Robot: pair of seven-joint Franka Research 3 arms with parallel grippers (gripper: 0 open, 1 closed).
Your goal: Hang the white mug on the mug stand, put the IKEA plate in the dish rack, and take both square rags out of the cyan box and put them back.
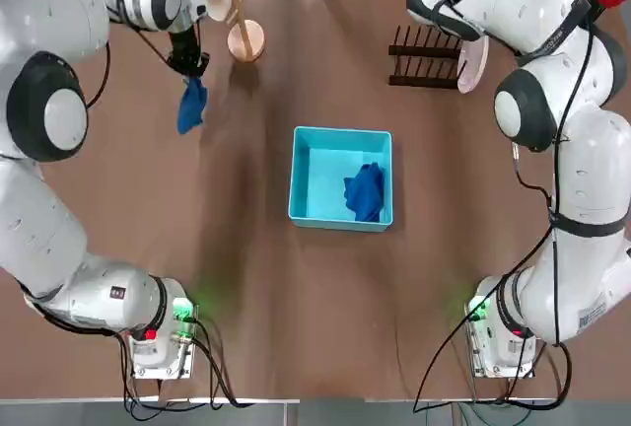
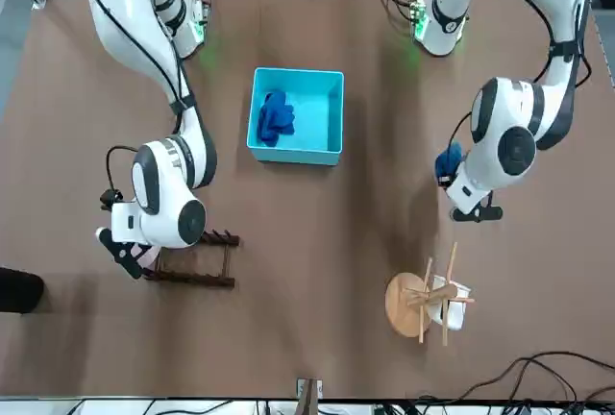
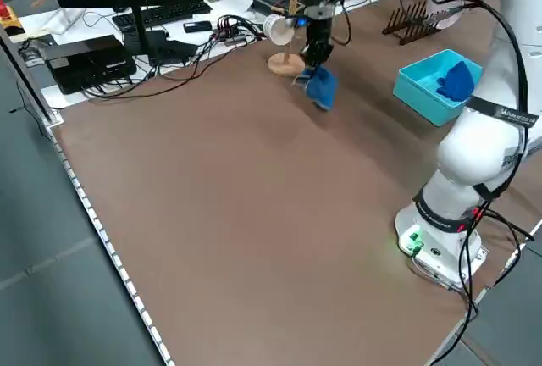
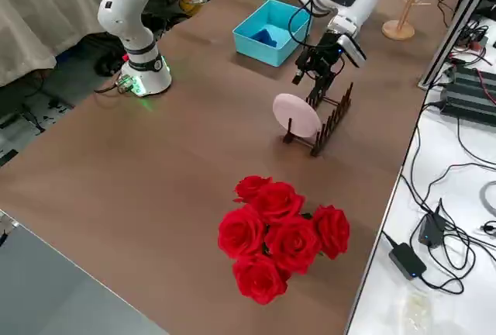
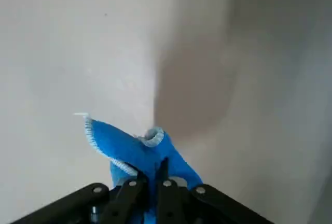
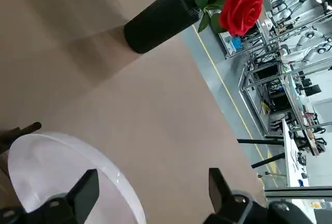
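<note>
While my left tool (image 1: 190, 73) pinched one dark blue cloth rag (image 1: 191, 106) above the bench, returning it to the cyan plastic box (image 1: 340, 137) came next; my right tool (image 4: 310, 69) stood open.

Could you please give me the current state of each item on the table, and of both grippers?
white mug: hanging on the mug stand.
IKEA plate: upright in the dish rack.
one rag: hanging from the left gripper, above the table.
other rag: crumpled inside the cyan box.
left gripper: shut on the rag.
right gripper: open, by the plate.
</note>
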